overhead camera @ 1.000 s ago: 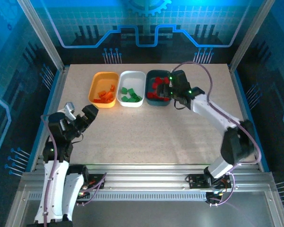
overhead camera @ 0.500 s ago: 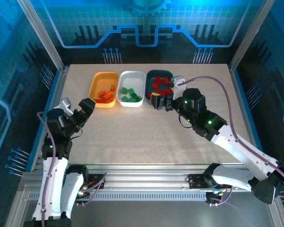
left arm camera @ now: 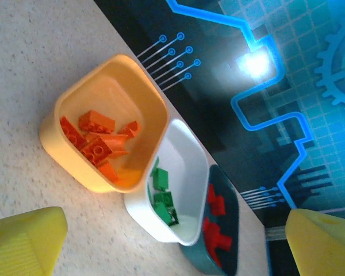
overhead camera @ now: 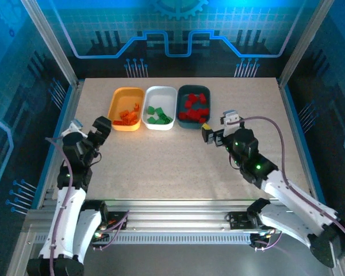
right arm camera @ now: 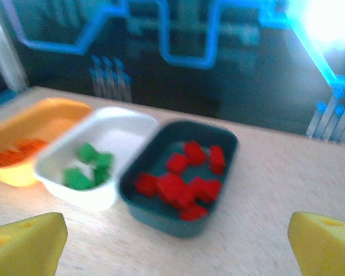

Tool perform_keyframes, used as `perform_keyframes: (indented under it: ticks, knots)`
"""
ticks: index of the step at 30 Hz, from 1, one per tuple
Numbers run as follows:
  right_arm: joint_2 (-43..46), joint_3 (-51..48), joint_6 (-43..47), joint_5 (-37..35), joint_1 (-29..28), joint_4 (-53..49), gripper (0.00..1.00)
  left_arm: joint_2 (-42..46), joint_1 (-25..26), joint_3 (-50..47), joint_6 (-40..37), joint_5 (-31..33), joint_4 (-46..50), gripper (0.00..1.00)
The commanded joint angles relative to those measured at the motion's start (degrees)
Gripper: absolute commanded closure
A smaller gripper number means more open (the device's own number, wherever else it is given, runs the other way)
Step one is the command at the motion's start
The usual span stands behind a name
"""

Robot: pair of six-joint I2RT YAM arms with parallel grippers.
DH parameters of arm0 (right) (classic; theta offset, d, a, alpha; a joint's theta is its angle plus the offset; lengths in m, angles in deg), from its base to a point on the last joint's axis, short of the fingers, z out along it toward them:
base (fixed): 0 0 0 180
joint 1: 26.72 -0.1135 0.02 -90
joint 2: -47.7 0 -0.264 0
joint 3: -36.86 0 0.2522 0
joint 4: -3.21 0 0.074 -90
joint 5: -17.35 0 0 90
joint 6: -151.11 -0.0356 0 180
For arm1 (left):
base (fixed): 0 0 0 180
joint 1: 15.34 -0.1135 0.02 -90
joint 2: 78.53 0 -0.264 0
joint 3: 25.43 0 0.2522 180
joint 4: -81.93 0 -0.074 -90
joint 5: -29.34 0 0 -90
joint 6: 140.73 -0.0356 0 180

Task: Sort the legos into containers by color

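Top external: red legos [overhead camera: 193, 107] in teal tray [overhead camera: 194, 88] just rt of white tray [overhead camera: 161, 89], green legos [overhead camera: 157, 115] inside it, orange legos [overhead camera: 127, 117] in yellow tray [overhead camera: 129, 90] just left. Nearer than white tray, left claw [overhead camera: 87, 127] & right claw [overhead camera: 217, 127] gape empty. Bricks prob light, stiff, slick; pinch flat sides.

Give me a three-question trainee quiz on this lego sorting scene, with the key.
1. Which tray holds the red legos? A white, B orange-yellow, C dark teal.
2. True or false: the fingers of the left gripper and the right gripper stand open, holding nothing.
3. Fill in: the middle tray holds ___ legos.

Key
1. C, the dark teal tray.
2. True.
3. Green legos.
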Motion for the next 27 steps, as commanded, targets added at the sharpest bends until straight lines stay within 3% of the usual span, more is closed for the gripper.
perform_keyframes:
  ticks: [1, 4, 6, 11, 15, 18, 21, 24, 26, 27]
  knots:
    - [-0.5, -5.2, 2.9, -0.5, 3.7, 6.2, 0.0, -3.0, 2.0, -8.0, -14.5, 7.6, -22.3, 0.01]
    - [2.3, -12.6, 19.0, 6.0, 6.4, 17.7, 0.0, -8.0, 2.4, -16.6, -27.4, 10.0, -43.0, 0.01]
    - [1.9, -13.2, 19.6, 4.9, 9.3, 17.5, 0.0, -12.2, 2.5, -18.9, -35.9, 9.1, -48.9, 0.01]
    - [-2.9, -15.7, 16.6, 10.4, 16.9, 21.9, 0.0, -25.1, 2.5, -20.0, -42.4, 8.5, -55.1, 0.01]
    - [-10.4, -16.0, 17.4, 13.8, 18.8, 25.7, 0.0, -39.9, 2.3, -20.4, -43.9, 8.2, -67.6, 0.01]
    - [-19.6, -17.3, 16.1, 15.2, 20.4, 35.4, 0.0, -53.9, 1.8, -19.4, -44.1, 7.2, -81.0, 0.01]
    - [-26.9, -18.5, 14.3, 17.0, 22.1, 44.5, 0.0, -48.3, 1.3, -16.8, -43.9, 4.6, -68.0, 0.01]
    - [-28.8, -17.9, 11.3, 18.2, 24.9, 44.4, 0.0, -51.1, 1.3, -13.7, -45.9, -1.2, -66.3, 0.01]
    - [-33.2, -17.4, 10.3, 18.7, 25.9, 48.3, 0.0, -50.5, 1.3, -10.2, -47.5, -5.3, -58.9, 0.01]
    - [-32.4, -15.6, 10.0, 18.4, 25.9, 43.0, 0.0, -50.5, 1.4, -8.6, -48.0, -6.0, -56.1, 0.01]
